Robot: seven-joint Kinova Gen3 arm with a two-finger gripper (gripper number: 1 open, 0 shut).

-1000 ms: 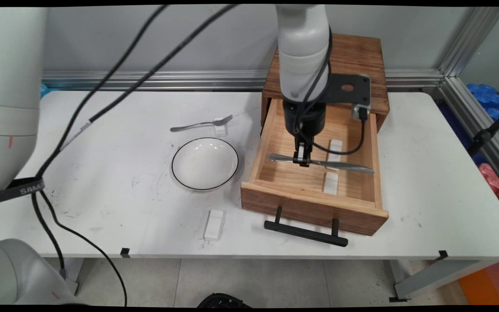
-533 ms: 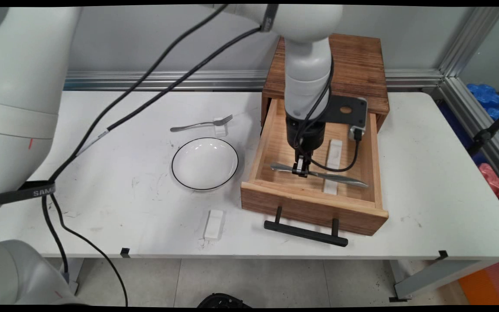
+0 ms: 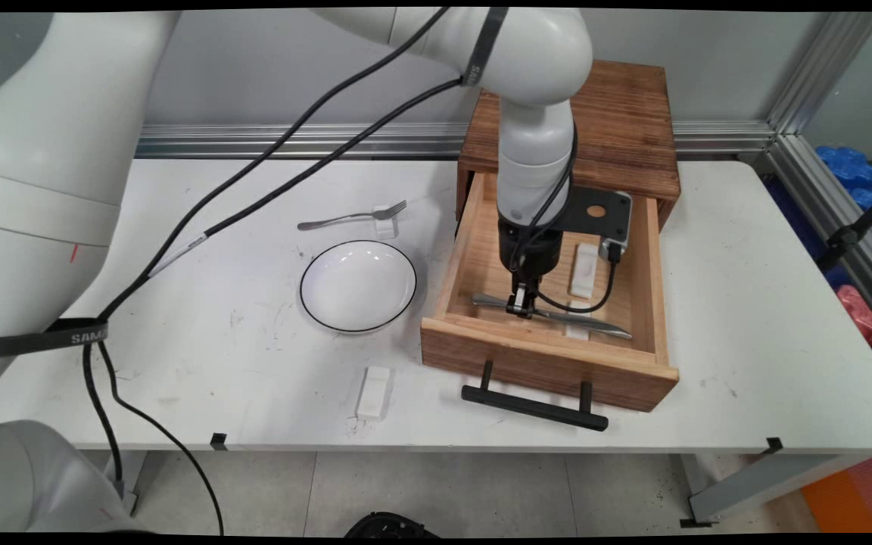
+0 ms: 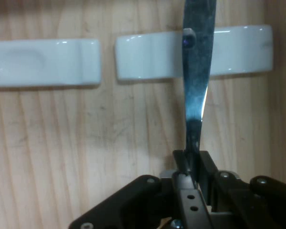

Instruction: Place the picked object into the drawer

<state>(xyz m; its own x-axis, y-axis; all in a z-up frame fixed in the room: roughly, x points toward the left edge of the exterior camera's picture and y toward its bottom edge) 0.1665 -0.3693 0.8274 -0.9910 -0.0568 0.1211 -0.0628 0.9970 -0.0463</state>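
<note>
A white worktop (image 3: 201,356) carries a wooden drawer box (image 3: 618,129) whose drawer (image 3: 474,257) stands pulled open. Compared with one second ago, the pincer (image 3: 521,306) has come lower into the drawer and nearer its front wall. It is clenched on a butter knife (image 3: 595,325), whose blade lies across a white ceramic rest (image 4: 148,55). A cable strap (image 3: 42,338) reads "SAM". A bowl (image 3: 358,285) and a fork (image 3: 353,216) lie left.
</note>
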